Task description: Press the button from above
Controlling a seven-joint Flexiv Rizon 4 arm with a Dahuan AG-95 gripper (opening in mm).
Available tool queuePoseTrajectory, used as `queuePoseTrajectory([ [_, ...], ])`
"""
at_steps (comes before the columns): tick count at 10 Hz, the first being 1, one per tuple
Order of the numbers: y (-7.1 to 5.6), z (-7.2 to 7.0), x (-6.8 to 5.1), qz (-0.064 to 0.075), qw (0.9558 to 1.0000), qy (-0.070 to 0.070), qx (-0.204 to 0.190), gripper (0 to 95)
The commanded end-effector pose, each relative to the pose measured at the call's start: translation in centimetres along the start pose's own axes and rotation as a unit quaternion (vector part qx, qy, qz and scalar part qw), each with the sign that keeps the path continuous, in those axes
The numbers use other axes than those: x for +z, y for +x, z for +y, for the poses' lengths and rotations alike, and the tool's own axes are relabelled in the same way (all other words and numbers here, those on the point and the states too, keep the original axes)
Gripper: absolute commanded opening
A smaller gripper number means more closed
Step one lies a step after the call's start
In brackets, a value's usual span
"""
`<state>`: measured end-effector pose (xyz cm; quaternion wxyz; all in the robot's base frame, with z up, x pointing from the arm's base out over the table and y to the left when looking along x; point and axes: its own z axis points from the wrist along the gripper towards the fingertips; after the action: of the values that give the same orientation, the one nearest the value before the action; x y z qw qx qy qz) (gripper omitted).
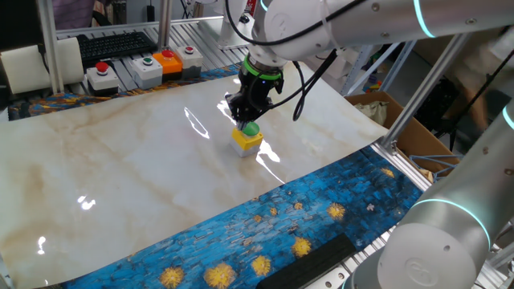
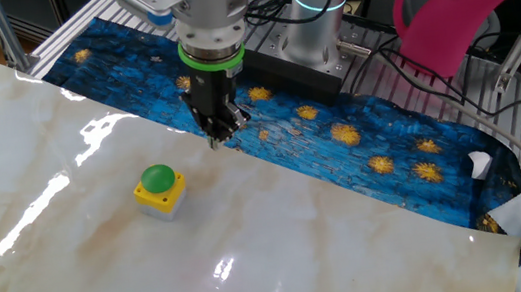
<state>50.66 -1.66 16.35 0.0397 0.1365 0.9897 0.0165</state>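
The button (image 1: 250, 128) is a small green dome on a yellow cube, standing upright on the marble-patterned table top (image 1: 128, 177). It also shows in the other fixed view (image 2: 157, 179). My gripper (image 1: 243, 114) hangs point-down on the black wrist with the green ring. In one fixed view its tips sit just above and behind the green cap. In the other fixed view the gripper (image 2: 217, 135) hovers above the table to the right of the button, apart from it. The fingertips are dark and small, and they are shut.
Grey boxes with a red button (image 1: 103, 75) and a green button (image 1: 147, 70), an orange box (image 1: 169, 60) and a keyboard (image 1: 112, 44) stand at the far edge. A blue starry cloth (image 2: 371, 141) borders the marble. A pink watering can (image 2: 454, 9) and a cardboard box (image 1: 401, 120) stand beside the table.
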Motion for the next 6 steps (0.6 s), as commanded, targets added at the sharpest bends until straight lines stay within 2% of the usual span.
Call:
queuePoseTrajectory([
  [1, -0.7, -0.3, -0.2, 0.002, 1.0, -0.001, -0.008, 0.0],
  [6, -2.2, -1.3, -0.3, 0.002, 0.9997, -0.003, -0.026, 0.0],
])
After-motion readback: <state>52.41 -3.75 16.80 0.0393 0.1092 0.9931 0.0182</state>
